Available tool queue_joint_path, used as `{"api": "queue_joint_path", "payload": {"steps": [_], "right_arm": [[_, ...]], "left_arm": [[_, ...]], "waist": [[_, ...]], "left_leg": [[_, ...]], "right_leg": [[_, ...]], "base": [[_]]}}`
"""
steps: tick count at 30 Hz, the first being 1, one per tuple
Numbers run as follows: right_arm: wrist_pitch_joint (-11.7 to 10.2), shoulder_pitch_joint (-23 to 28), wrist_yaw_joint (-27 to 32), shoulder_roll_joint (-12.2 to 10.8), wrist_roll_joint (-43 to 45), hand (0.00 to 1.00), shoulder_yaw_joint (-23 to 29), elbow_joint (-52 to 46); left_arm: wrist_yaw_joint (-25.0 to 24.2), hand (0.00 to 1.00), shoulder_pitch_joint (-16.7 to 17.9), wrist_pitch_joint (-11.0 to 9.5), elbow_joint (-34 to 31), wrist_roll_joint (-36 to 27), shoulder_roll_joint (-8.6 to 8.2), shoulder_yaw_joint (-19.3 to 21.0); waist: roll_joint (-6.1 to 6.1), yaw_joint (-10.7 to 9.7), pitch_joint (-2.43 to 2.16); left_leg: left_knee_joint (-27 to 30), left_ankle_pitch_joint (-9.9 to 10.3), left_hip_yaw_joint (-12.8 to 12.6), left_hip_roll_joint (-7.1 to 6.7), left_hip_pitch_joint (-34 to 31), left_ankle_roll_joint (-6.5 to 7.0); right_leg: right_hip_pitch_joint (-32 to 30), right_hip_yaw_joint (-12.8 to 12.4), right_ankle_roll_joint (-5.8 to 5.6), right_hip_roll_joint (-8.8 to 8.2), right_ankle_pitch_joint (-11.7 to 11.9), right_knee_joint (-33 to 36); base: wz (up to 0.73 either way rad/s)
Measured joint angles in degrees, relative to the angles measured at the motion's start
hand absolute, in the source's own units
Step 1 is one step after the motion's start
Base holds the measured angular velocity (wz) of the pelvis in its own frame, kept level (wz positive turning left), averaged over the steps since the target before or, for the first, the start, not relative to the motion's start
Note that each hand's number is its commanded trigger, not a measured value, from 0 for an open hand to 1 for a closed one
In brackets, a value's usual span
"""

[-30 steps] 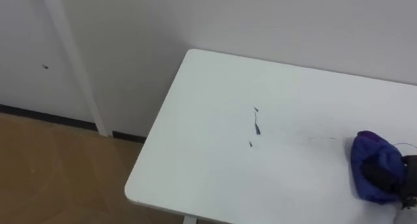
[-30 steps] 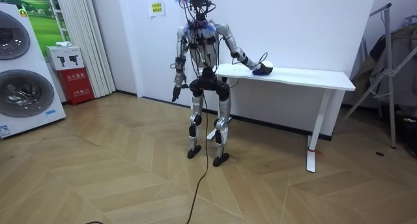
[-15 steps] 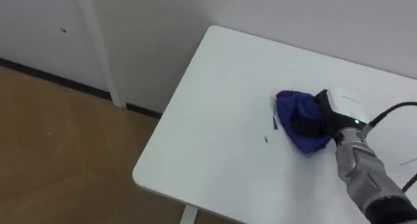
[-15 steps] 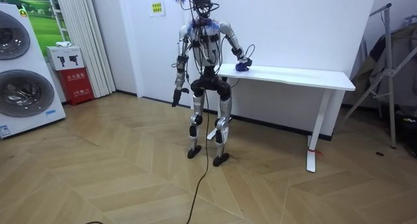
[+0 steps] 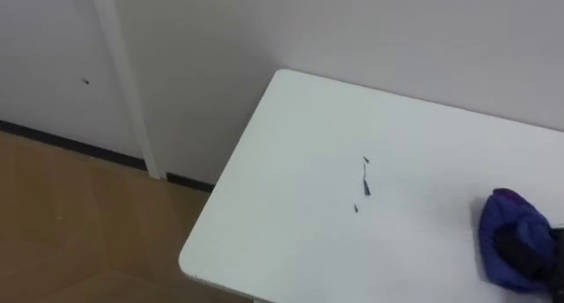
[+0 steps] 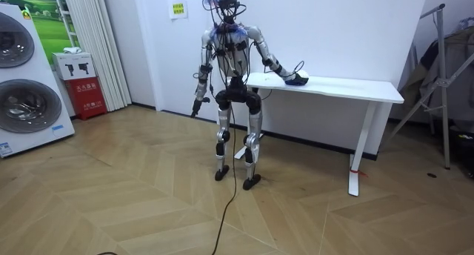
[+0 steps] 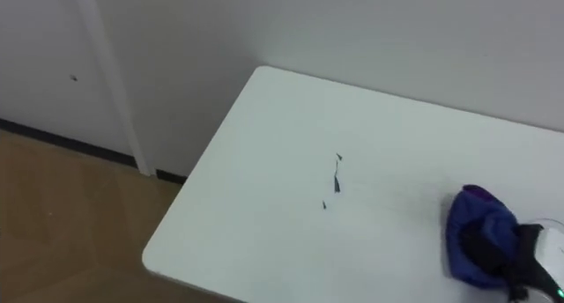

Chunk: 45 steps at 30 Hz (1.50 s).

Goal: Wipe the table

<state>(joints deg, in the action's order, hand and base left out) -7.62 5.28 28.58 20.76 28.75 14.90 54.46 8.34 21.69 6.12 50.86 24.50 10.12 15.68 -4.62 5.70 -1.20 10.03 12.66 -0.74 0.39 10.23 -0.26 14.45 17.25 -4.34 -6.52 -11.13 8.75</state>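
A white table (image 5: 291, 206) stands against the wall, and I am at its left end. Short dark marks (image 5: 366, 175) streak its top near the middle. Far right of them a crumpled blue cloth (image 7: 467, 228) lies on the table, with my right hand (image 7: 538, 259) shut on it, dark fingers sunk in its folds. The room view has that arm stretched out over the table to the cloth (image 6: 298, 78). My left hand (image 6: 195, 107) hangs at my side, off the table.
The table's left edge and front corner (image 5: 189, 254) drop to a wooden floor (image 5: 70, 224). A white upright strip (image 5: 123, 83) runs down the wall at left. Across the room are a washing machine (image 6: 22, 77), a red box (image 6: 89, 95) and a metal rack (image 6: 444, 77).
Half a second ago my right hand held the cloth just right of the marks; it has since swept back to the right, where it was one second ago. The marks still show.
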Motion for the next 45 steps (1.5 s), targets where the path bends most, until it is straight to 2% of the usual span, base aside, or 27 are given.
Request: {"api": "queue_joint_path", "payload": {"steps": [3,6,8,10,12,15,18,21,22,23,24,26,27,29,31,32,33,34,35,36,38,40,41,42,43,44,45], "right_arm": [[1.62,-0.58,0.03,-0.27,-0.57,1.00,-0.70,-0.20],[6.81,-4.77,0.01,-0.93,-0.90,1.00,-3.63,-1.20],[10.34,-7.82,-0.22,-1.93,-0.94,1.00,-6.65,-1.73],[14.54,-12.06,-4.37,-3.57,0.67,1.00,-11.97,-5.60],[15.91,-16.22,-8.43,-5.31,3.25,1.00,-18.17,-8.79],[14.36,-23.02,-13.99,-7.44,7.41,1.00,-26.01,-12.00],[11.96,-26.11,-15.46,-7.66,7.26,1.00,-27.54,-12.26],[9.55,-21.35,-13.23,-7.23,5.90,1.00,-25.82,-8.44],[5.88,-18.25,-10.90,-7.30,3.55,1.00,-23.08,-7.67],[4.07,-16.76,-9.98,-7.31,2.86,1.00,-21.54,-6.92],[1.58,-13.92,-7.34,-7.24,2.62,1.00,-18.14,-5.68],[1.13,-10.84,-4.16,-6.38,1.05,1.00,-13.80,-4.69],[1.09,-9.90,-2.59,-4.86,-1.46,1.00,-11.37,-2.59],[1.19,-8.43,-0.61,-2.10,-6.28,1.00,-7.24,2.38],[1.65,-3.18,1.29,0.67,-11.85,1.00,-4.18,4.77],[1.68,-2.33,1.54,0.69,-12.96,1.00,-3.87,4.84],[1.71,-1.43,1.95,0.50,-14.10,1.00,-3.53,4.93],[1.74,-1.06,2.16,-0.20,-14.66,1.00,-3.56,4.69],[1.89,-1.08,2.11,-0.66,-14.79,1.00,-3.65,3.92],[2.15,-0.82,2.10,-1.43,-14.67,1.00,-4.63,1.98],[4.07,-3.32,1.85,-2.61,-12.77,1.00,-5.99,0.33],[7.79,-10.35,0.13,-4.66,-7.70,1.00,-9.71,-0.49],[9.20,-12.45,-0.94,-5.28,-6.14,1.00,-11.12,-1.76],[11.25,-17.17,-3.41,-6.34,-2.26,1.00,-15.19,-4.04],[11.66,-22.15,-5.98,-6.90,3.01,1.00,-18.99,-5.19],[11.89,-23.96,-7.25,-7.39,5.09,1.00,-20.84,-6.34],[12.47,-26.89,-9.54,-7.99,8.94,1.00,-24.31,-9.00]], "left_arm": [[0.31,0.00,-0.89,0.55,0.49,-0.26,-0.48,-1.18],[0.85,0.00,-1.47,0.98,0.64,-0.34,-1.01,-4.29],[1.12,0.00,-1.95,1.14,0.96,-0.30,-1.88,-5.48],[0.95,0.00,-2.81,1.52,1.76,-0.23,-2.40,-7.57],[0.64,0.00,-3.33,2.17,2.05,-0.28,-2.45,-8.74],[-0.33,0.00,-4.64,2.18,1.90,-0.27,-2.47,-9.36],[-0.67,0.00,-3.33,2.30,-0.27,-0.41,-2.14,-10.31],[-0.75,0.00,-1.02,2.29,-0.15,-2.10,-1.07,-10.06],[-0.75,0.00,-0.29,2.16,0.30,-2.29,-0.69,-9.35],[-0.75,0.00,-0.23,2.09,0.94,-2.29,-0.54,-8.58],[-0.76,0.00,-0.19,2.08,1.49,-1.62,-0.23,-6.28],[-0.67,0.00,-0.31,0.99,1.94,-1.28,0.46,-2.66],[-0.26,0.00,-1.15,-0.39,3.29,-1.34,1.33,-0.81],[0.07,0.00,-2.43,-1.65,3.74,-1.38,2.83,0.73],[0.67,0.00,-4.49,-4.13,3.81,-1.37,4.64,1.15],[0.92,0.00,-4.99,-4.27,3.85,-1.45,5.19,1.13],[1.38,0.00,-5.75,-4.23,3.87,-1.47,5.55,1.13],[1.86,0.00,-6.47,-4.31,3.74,-1.48,5.95,0.80],[2.07,0.00,-7.37,-4.23,3.56,-1.70,6.23,0.32],[2.27,0.00,-8.16,-4.15,2.99,-2.06,6.34,-0.97],[2.25,0.00,-9.17,-4.16,3.17,-3.69,5.78,-2.80],[2.17,0.00,-10.08,-4.21,4.97,-3.79,4.60,-3.07],[2.19,0.00,-10.26,-4.33,5.29,-4.08,4.57,-3.43],[2.22,0.00,-10.88,-4.54,6.77,-4.89,4.48,-4.06],[2.09,0.00,-11.65,-4.31,7.36,-5.20,2.97,-4.94],[1.90,0.00,-11.63,-4.30,7.35,-5.26,2.39,-5.27],[1.30,0.00,-11.96,-4.27,7.33,-5.22,1.45,-6.24]], "waist": [[0.51,0.54,-0.18],[1.33,1.66,-0.20],[1.82,2.74,-0.06],[2.08,4.77,0.13],[2.01,6.00,0.62],[1.50,8.22,1.87],[1.04,10.13,1.70],[1.14,9.49,1.73],[1.47,7.97,1.90],[1.49,7.31,1.89],[1.25,6.30,1.77],[1.28,4.91,1.49],[1.68,4.06,1.27],[1.90,3.21,1.07],[2.66,2.36,0.57],[2.51,2.30,0.63],[2.62,2.09,0.56],[2.58,2.08,0.58],[2.52,1.82,0.59],[2.31,1.51,0.58],[1.70,2.94,0.59],[1.17,5.86,0.68],[0.87,6.60,0.73],[0.55,8.50,0.77],[2.27,9.43,0.84],[2.34,9.80,0.89],[1.90,10.58,1.15]], "left_leg": [[1.40,0.40,-0.74,0.37,-0.06,-0.14],[1.29,0.30,-2.00,1.08,0.34,-0.41],[1.29,0.20,-3.13,1.79,0.21,-0.73],[1.16,0.13,-3.21,2.14,-0.72,-1.03],[1.14,-0.04,-2.08,2.29,-1.48,-0.96],[-0.17,-1.27,-1.71,2.59,-2.59,-1.40],[-0.55,-1.93,-0.25,2.22,-2.97,-1.27],[-0.13,-1.99,-0.91,1.93,-2.54,-1.17],[0.52,-2.01,-1.51,1.85,-2.42,-1.14],[0.91,-2.02,-2.02,1.87,-2.22,-1.12],[1.52,-2.04,-3.85,1.85,-1.81,-1.08],[1.75,-1.51,-7.60,2.41,-1.45,-0.21],[2.22,-0.81,-10.46,3.56,-2.05,0.84],[3.81,0.29,-13.25,4.57,-2.87,1.37],[5.33,2.66,-16.62,7.17,-3.33,0.81],[6.41,3.16,-16.74,7.88,-3.95,0.52],[9.41,4.34,-16.23,9.81,-5.68,-0.27],[11.99,5.13,-15.76,11.84,-7.14,-1.23],[13.06,5.36,-14.92,12.71,-7.95,-1.62],[14.92,5.62,-12.91,14.08,-9.66,-2.41],[16.46,5.52,-13.01,15.91,-10.23,-4.30],[16.68,4.15,-13.57,19.31,-9.88,-8.09],[16.57,3.55,-13.70,20.24,-9.97,-9.23],[16.24,2.41,-13.78,21.67,-10.21,-11.61],[15.40,1.56,-10.71,24.25,-10.79,-11.83],[14.85,0.49,-10.04,24.86,-11.36,-10.25],[14.08,-1.64,-10.03,24.44,-12.91,-9.42]], "right_leg": [[0.03,-0.15,0.14,0.14,0.09,0.23],[-0.81,-1.72,0.71,0.73,0.47,0.86],[-1.90,-3.02,1.41,1.36,1.00,1.20],[-4.37,-3.40,2.31,2.06,1.59,2.17],[-5.87,-4.69,2.98,3.07,2.14,2.06],[-7.89,-5.07,3.48,3.63,2.42,1.89],[-7.67,-2.92,3.28,3.10,2.27,1.12],[-7.11,-1.22,2.66,2.14,1.86,3.54],[-7.46,-1.16,2.34,1.39,1.66,5.51],[-7.47,-1.09,2.23,0.82,1.59,6.56],[-7.50,-0.51,1.90,-0.31,1.39,8.35],[-8.03,-0.34,1.47,-0.92,1.60,9.67],[-8.75,-0.47,-0.48,-0.86,1.68,11.12],[-10.62,0.95,-1.05,-5.10,0.01,18.95],[-10.49,-0.10,-1.63,-11.67,-0.19,22.34],[-10.51,-0.62,-1.83,-12.87,-0.05,21.80],[-10.42,-1.34,-2.27,-14.57,0.44,19.54],[-9.77,-0.77,-2.40,-15.12,1.68,16.32],[-8.97,0.38,-2.51,-15.44,2.69,14.04],[-7.69,1.80,-2.77,-15.44,4.60,10.40],[-7.70,1.58,-2.95,-14.89,6.94,7.33],[-8.99,1.98,-2.73,-11.85,8.05,6.66],[-9.96,2.55,-2.53,-10.96,8.17,8.08],[-12.20,5.40,-5.15,-9.57,5.15,11.08],[-14.92,7.40,-3.10,-7.32,1.99,15.32],[-16.38,7.84,-1.85,-6.95,0.38,17.28],[-18.66,7.87,-0.35,-6.45,-1.99,19.99]], "base": [[-0.18],[-0.31],[-0.54],[-0.64],[-0.52],[0.02],[0.38],[0.45],[0.49],[0.32],[0.00],[-0.28],[-0.42],[-0.14],[0.20],[-0.07],[-0.19],[-0.15],[0.06],[0.04],[-0.33],[-0.78],[-0.90],[-0.84],[-0.68],[-0.13],[0.28]]}}
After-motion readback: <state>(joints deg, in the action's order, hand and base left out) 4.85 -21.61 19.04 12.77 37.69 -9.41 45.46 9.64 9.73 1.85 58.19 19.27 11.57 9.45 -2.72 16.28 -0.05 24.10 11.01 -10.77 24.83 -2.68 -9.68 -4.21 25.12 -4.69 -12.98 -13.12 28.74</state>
